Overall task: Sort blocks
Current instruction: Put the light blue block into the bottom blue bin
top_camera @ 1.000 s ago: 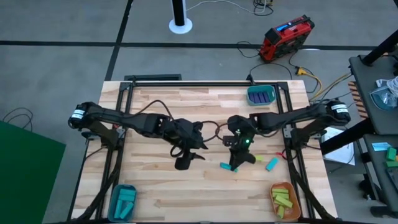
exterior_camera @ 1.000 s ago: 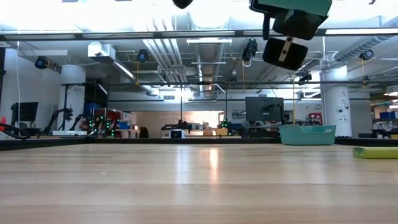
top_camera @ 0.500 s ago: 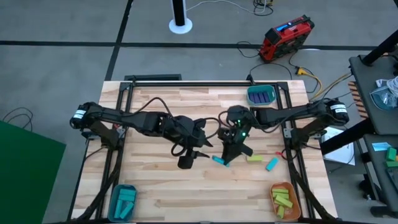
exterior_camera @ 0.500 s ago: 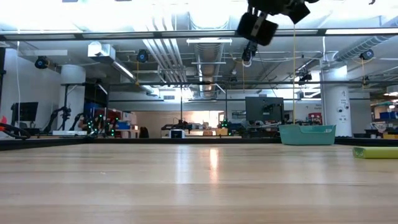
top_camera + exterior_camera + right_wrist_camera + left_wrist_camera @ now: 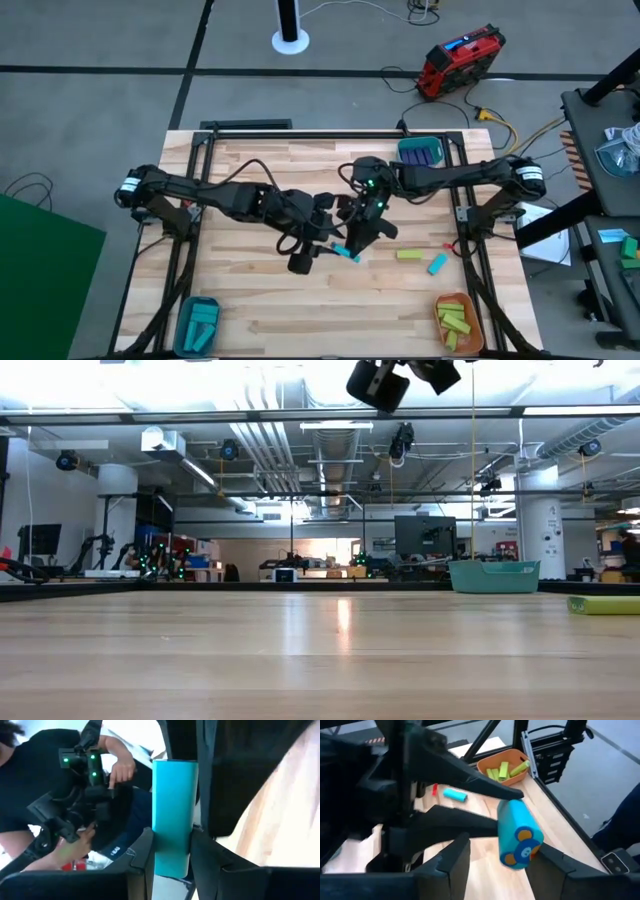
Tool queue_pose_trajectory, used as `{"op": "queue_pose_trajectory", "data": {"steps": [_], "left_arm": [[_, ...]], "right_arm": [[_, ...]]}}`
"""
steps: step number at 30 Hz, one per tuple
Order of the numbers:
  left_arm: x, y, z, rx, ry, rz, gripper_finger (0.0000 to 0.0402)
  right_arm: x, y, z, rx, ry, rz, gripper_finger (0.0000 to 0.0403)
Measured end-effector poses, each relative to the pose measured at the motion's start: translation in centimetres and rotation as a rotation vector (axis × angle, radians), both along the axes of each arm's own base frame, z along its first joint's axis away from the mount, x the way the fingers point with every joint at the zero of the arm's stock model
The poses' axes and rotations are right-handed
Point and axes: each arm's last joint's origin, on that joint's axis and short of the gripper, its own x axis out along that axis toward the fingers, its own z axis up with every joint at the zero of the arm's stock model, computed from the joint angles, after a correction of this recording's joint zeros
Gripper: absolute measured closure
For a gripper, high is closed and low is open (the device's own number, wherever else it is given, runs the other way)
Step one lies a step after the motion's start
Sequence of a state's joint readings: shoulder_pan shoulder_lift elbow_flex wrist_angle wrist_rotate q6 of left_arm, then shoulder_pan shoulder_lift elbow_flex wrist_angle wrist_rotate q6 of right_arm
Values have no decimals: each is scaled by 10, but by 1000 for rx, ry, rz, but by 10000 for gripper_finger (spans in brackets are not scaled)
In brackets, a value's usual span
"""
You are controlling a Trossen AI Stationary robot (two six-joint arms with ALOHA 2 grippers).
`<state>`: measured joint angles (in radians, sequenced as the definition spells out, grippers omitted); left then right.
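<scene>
Cyan block (image 5: 346, 252) mid-air above counter (image 5: 260, 300) centre, clamped in right claw (image 5: 350, 249), beside released left claw (image 5: 322, 240).
Pale wood counter; 2 loose blocks (image 5: 420, 259) lie right; workshop room behind.

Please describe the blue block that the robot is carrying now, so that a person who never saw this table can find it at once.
Look at the middle of the wooden table, where the two dark arms meet. There the right pincer holds a cyan-blue block above the wood, just in front of the open left pincer. It is the only block held in a pincer; the other loose cyan block lies flat near the yellow-green one.
</scene>
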<state>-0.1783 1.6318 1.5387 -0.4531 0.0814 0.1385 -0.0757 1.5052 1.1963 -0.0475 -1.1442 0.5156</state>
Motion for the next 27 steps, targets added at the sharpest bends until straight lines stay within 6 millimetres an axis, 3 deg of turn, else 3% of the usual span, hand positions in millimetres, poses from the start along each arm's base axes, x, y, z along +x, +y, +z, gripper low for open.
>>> {"op": "queue_pose_trajectory", "data": {"steps": [7,12,22,27], "left_arm": [[-1,-3,0,-1,15,-14,339],[-4,-4,0,4,53,-23,371],[-5,-6,-1,-17,63,-10,366],[-3,-7,3,-15,27,-9,290]], "right_arm": [[8,-1,-8,22,30,27,317],[12,-2,-14,36,61,30,317],[15,-3,-20,52,96,38,317],[15,-5,-23,54,137,6,317]]}}
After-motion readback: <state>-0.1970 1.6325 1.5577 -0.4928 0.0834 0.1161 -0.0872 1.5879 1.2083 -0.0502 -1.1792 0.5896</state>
